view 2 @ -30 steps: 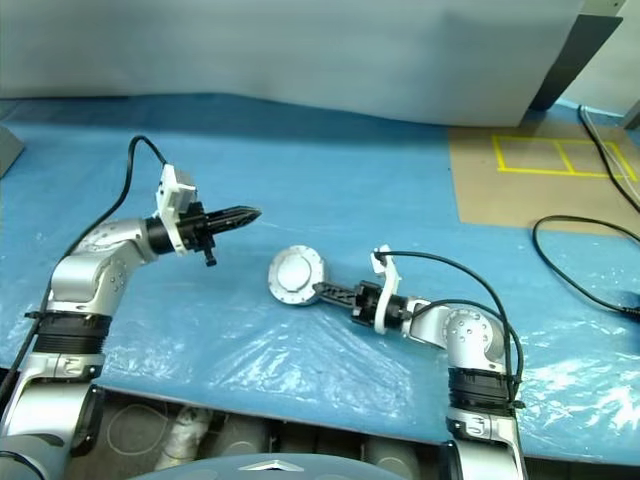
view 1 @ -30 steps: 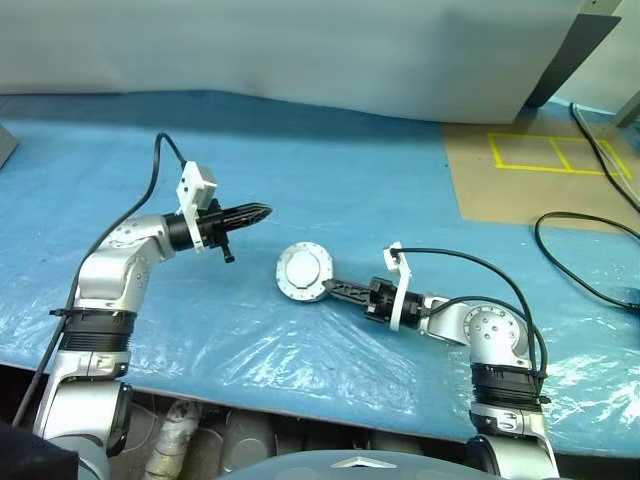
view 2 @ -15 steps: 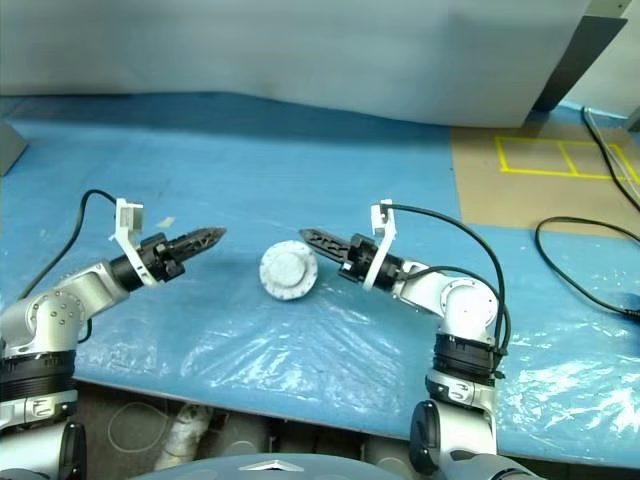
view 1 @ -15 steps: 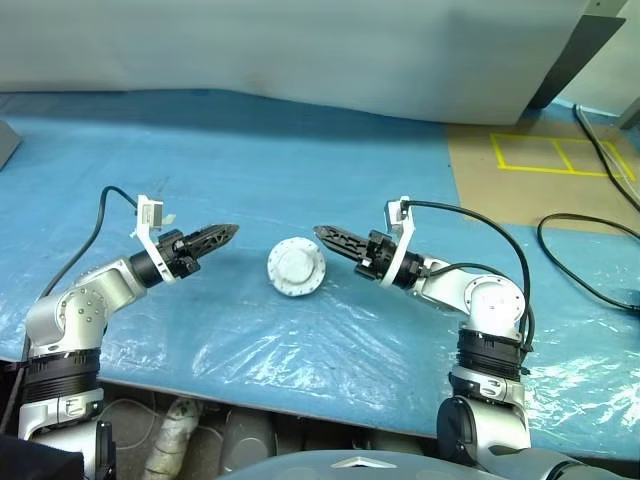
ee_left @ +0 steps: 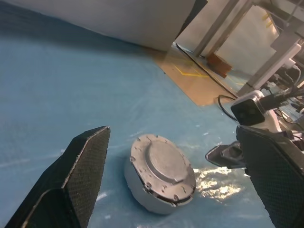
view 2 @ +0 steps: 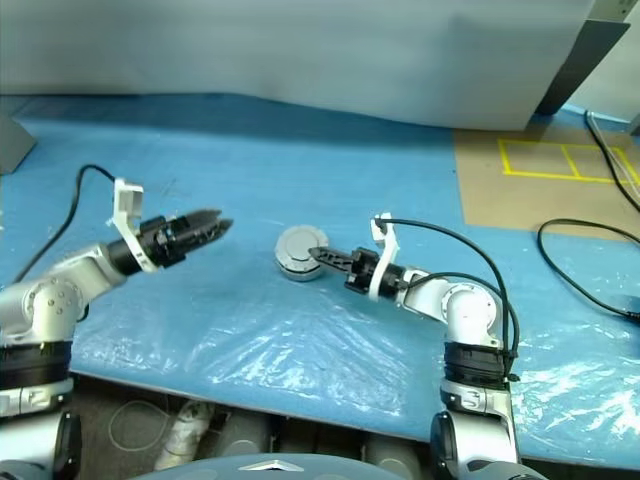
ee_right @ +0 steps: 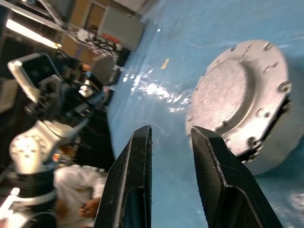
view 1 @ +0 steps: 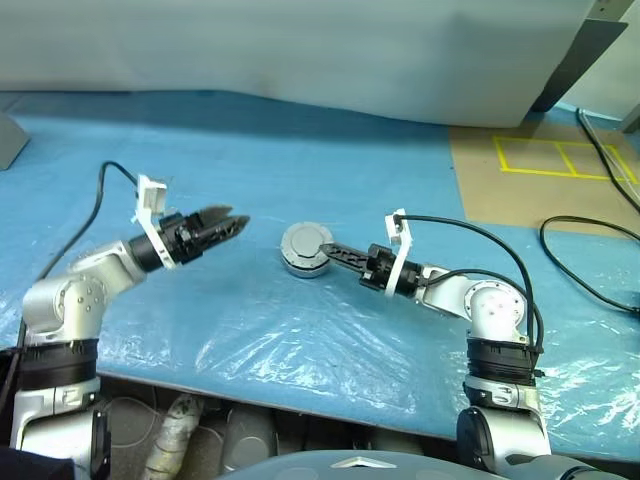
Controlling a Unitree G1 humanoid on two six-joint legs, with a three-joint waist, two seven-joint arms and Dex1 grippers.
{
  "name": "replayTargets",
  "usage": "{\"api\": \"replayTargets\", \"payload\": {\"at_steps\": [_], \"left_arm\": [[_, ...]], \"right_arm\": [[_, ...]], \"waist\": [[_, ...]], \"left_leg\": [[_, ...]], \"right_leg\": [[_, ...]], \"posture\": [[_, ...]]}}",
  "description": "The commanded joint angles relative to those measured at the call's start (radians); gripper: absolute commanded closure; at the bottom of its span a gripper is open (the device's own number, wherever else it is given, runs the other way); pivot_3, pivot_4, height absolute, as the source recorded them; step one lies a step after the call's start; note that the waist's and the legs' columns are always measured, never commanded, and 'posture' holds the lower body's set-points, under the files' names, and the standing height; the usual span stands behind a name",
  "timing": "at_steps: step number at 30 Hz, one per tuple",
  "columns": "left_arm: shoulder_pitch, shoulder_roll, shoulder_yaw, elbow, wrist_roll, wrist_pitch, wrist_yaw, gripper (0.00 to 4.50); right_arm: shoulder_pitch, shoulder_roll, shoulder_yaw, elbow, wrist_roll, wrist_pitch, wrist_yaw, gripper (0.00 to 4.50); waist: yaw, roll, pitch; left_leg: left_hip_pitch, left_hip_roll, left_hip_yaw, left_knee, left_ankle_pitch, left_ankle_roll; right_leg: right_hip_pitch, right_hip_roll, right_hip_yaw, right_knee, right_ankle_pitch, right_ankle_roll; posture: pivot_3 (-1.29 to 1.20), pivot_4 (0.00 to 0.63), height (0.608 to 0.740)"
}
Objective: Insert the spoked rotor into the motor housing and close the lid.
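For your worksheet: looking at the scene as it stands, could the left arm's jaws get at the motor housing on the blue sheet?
Probably yes. The left gripper stands open, pointing at the motor housing, with bare blue sheet between them. The right gripper sits at the housing's far side, leaving the near side free.

Silver arms, black ridged fingers (view 1: 225, 222)

Motor housing (view 1: 305, 248) lies on the table (view 1: 350, 170), between left claw (view 1: 236, 222) and right claw (view 1: 331, 249).

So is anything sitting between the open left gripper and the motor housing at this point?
Nothing visible does. Bare blue sheet separates the left gripper from the motor housing; the right gripper is at the housing's far side.
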Motion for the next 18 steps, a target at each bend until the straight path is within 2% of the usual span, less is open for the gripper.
{"api": "replayTargets", "payload": {"at_steps": [1,4,10,13,18], "left_arm": [[-0.026,-0.013,-0.011,0.012,0.046,-0.070,0.019,0.03],[-0.002,-0.023,-0.036,-0.022,0.058,-0.088,0.003,0.03],[0.114,0.038,-0.114,-0.127,0.150,-0.216,-0.110,0.03],[0.138,0.052,-0.126,-0.139,0.188,-0.295,-0.142,0.00],[0.140,0.038,-0.150,-0.122,0.220,-0.334,-0.144,0.00]], "right_arm": [[-0.064,-0.084,0.248,-0.073,-0.333,-0.331,0.034,3.16],[-0.088,-0.136,0.378,-0.033,-0.492,-0.508,0.103,3.16],[-0.129,-0.132,0.460,0.058,-0.575,-0.632,0.245,3.16],[-0.154,-0.112,0.467,0.105,-0.616,-0.705,0.271,2.61],[-0.174,-0.110,0.501,0.167,-0.690,-0.778,0.327,0.88]], "waist": [[-0.004,0.000,0.000],[-0.003,0.000,0.000],[-0.015,-0.001,0.001],[-0.022,-0.002,0.001],[-0.025,-0.002,0.001]], "left_leg": [[0.000,0.000,0.000,0.000,0.000,0.000],[0.000,0.000,-0.001,0.000,0.000,0.000],[-0.003,0.000,-0.002,0.000,0.000,0.000],[-0.003,0.000,-0.002,0.002,0.000,0.000],[-0.002,0.001,-0.002,0.011,0.000,0.000]], "right_leg": [[0.000,0.000,0.000,0.000,0.000,0.000],[0.000,0.000,-0.001,0.000,0.000,0.000],[-0.001,0.000,-0.001,-0.001,0.000,0.000],[-0.001,0.000,-0.001,0.001,0.000,0.000],[0.000,0.000,0.000,0.009,0.000,0.000]], "posture": [[0.00,0.150,0.740],[0.00,0.150,0.740],[0.00,0.150,0.740],[0.00,0.150,0.740],[0.00,0.150,0.740]]}}
